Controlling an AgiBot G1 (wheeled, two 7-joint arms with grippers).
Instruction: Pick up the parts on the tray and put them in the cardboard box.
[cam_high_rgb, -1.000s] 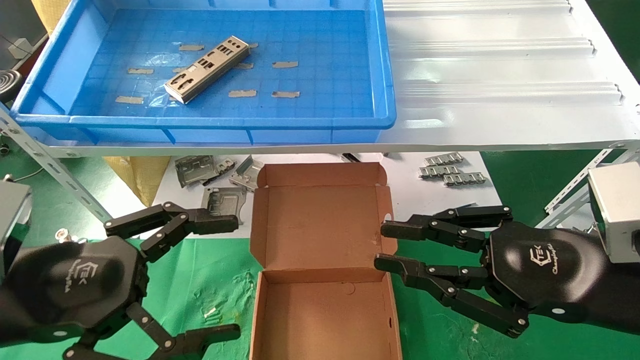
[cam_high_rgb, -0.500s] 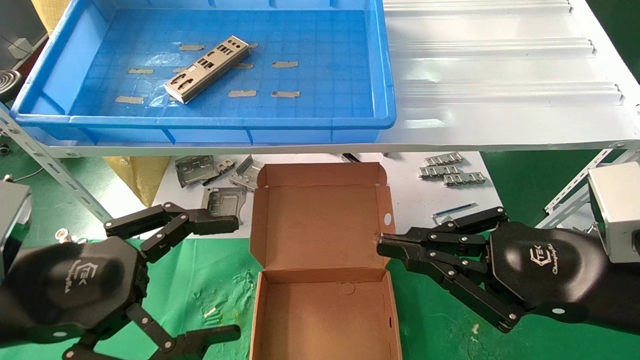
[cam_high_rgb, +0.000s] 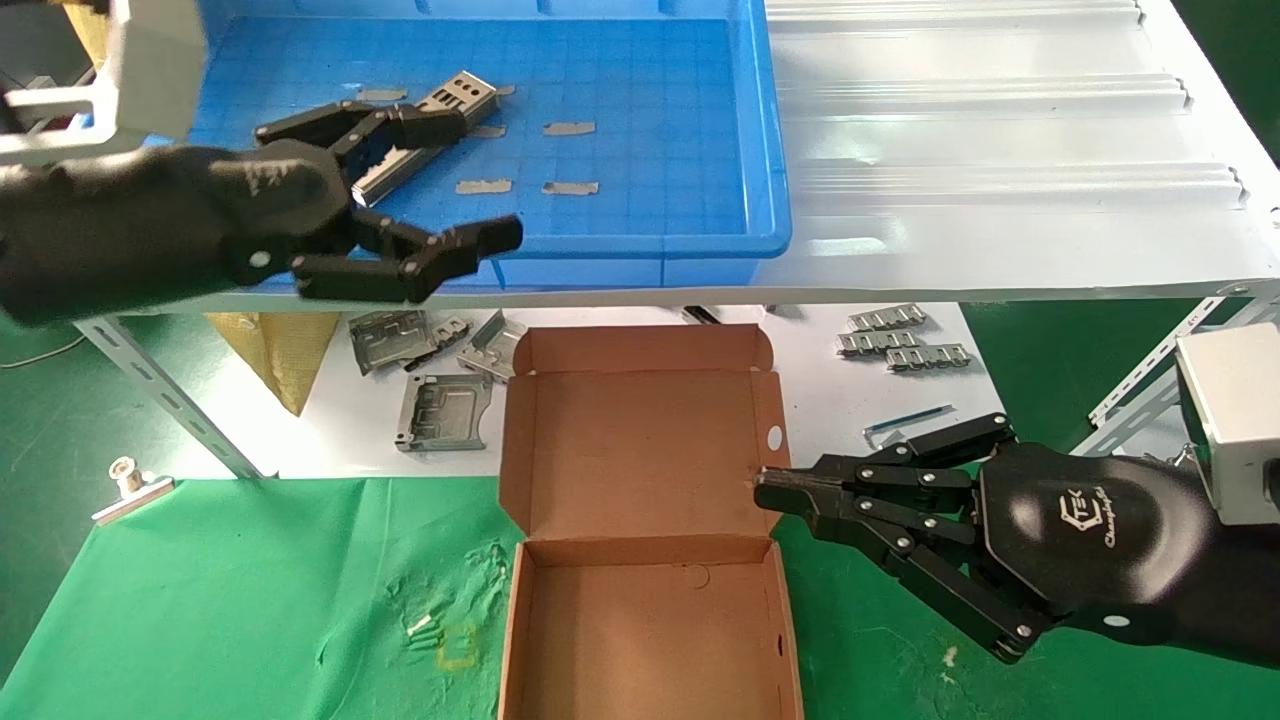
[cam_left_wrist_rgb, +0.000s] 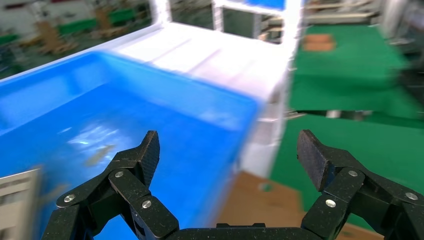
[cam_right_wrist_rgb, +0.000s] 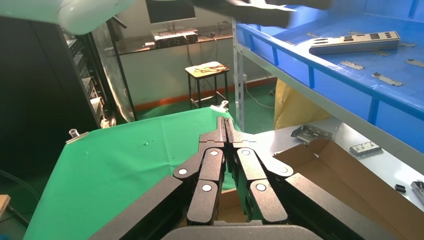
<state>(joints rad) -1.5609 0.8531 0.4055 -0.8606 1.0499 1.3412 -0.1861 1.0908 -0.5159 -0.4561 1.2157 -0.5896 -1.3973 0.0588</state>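
Green cloth-covered work table, white metal counter (cam_high_rgb: 1000, 200) above. Large shallow blue plastic tray (cam_high_rgb: 770, 150) on counter; single long silver punched metal plate (cam_high_rgb: 462, 93) inside, lying diagonally, partly hidden by arm. Left gripper (cam_high_rgb: 470, 175) over tray beside plate, jaws spread wide, empty, likely positioned for pickup. Brown corrugated cardboard box (cam_high_rgb: 640, 440) below counter edge, lid open, empty, ready for drop. Right gripper (cam_high_rgb: 765, 490) parked touching box flap, jaws closed, empty. Housing lettering: "TEK"; script beneath illegible.
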